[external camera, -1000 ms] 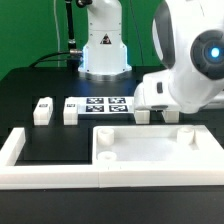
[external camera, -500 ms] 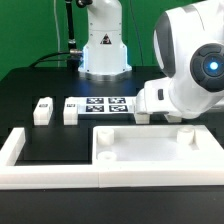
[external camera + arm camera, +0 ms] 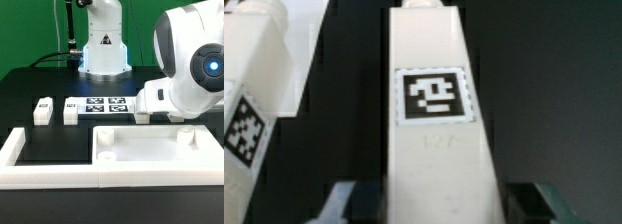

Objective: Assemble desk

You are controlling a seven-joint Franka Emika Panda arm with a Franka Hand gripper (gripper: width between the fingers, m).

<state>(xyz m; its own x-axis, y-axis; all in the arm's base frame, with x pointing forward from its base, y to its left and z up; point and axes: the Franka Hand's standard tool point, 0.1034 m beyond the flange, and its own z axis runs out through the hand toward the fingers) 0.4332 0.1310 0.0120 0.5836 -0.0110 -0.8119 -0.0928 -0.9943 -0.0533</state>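
Straddling the desk leg (image 3: 438, 120), the gripper (image 3: 441, 202) has its dark fingers (image 3: 343, 200) against it, one on each long side. They are closed on the leg and grip it.

The leg lies flat on the black tabletop (image 3: 562, 90). Its long axis runs straight away from the wrist camera and its square tag faces up. A second desk leg (image 3: 251, 100) lies just beside it, roughly parallel and apart from it.

In the exterior view the arm's wrist housing hides this spot. The tray-like desk panel (image 3: 150, 150) lies in front of it, and two more legs (image 3: 42, 110) (image 3: 70, 110) stand to the exterior view's left of the marker board (image 3: 105, 104).

The leg looks like a rigid, light block of smooth plastic. It should not bend or crush, though it may slip or swivel if pinched off-centre. The best hold is probably across the two long flat side faces near mid-length, squarely, so the block stays in line. The neighbouring leg leaves little room on that side.
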